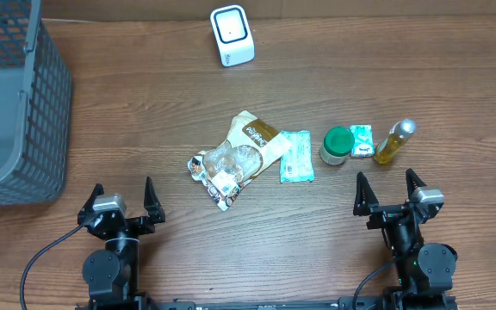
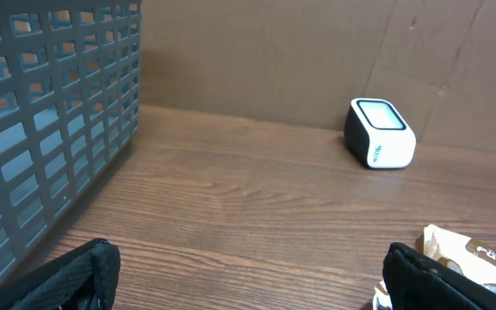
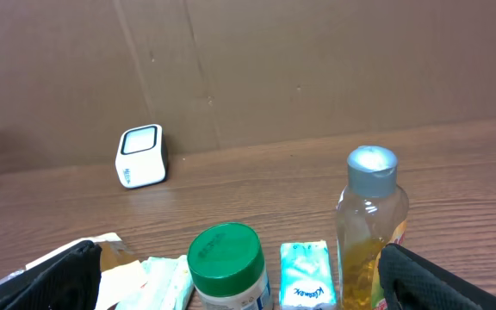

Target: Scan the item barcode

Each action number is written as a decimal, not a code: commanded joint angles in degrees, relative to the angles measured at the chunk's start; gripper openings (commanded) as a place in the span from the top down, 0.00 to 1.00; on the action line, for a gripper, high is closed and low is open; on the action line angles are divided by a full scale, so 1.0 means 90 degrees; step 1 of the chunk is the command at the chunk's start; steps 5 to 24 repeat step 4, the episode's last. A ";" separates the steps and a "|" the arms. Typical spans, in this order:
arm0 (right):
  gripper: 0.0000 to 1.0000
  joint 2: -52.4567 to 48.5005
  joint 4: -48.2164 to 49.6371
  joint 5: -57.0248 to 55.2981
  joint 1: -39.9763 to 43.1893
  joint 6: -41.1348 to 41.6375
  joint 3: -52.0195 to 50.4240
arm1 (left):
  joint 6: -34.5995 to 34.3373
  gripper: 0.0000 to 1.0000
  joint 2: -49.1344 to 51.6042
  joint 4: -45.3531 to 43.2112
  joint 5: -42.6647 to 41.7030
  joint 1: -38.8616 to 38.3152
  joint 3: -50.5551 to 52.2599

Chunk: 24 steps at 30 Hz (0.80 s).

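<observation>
Gaping wide, left claw point(image 1: 123, 185) and right claw point(image 1: 386, 175) face snack bag point(image 1: 235, 159), jar point(image 1: 337, 144), bottle point(image 1: 394, 142) before scanner point(image 1: 232, 34).

The table point(image 1: 145, 103) is mid-brown wood with darker grain streaks. The basket point(image 1: 50, 95) is grey, its walls an open square grid. The scanner point(image 1: 232, 36) is white with a pale face ringed in dark line. The snack bag point(image 1: 235, 159) is clear, with cream and brown printing. The flat packet point(image 1: 296, 157) is mint green. The jar point(image 1: 337, 145) is white under a green lid. The tissue pack point(image 1: 362, 140) is teal and white. The bottle point(image 1: 394, 142) shows yellow liquid beneath a silver cap. The left gripper point(image 1: 124, 184) and right gripper point(image 1: 386, 173) are black. The wall point(image 3: 317, 60) is dull brown.
</observation>
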<state>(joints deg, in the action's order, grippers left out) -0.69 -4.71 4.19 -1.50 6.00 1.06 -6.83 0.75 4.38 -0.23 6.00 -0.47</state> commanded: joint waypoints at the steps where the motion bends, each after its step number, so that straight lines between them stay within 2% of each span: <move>1: 0.00 0.0058 0.0029 -0.0049 0.0039 0.0015 -0.0068 | 0.0143 0.00 -0.0061 0.0007 -0.0090 -0.0044 0.0022; 24: 0.00 0.0058 0.0029 -0.0046 0.0039 0.0015 -0.0068 | 0.0143 0.00 -0.0061 0.0007 -0.0090 -0.0044 0.0022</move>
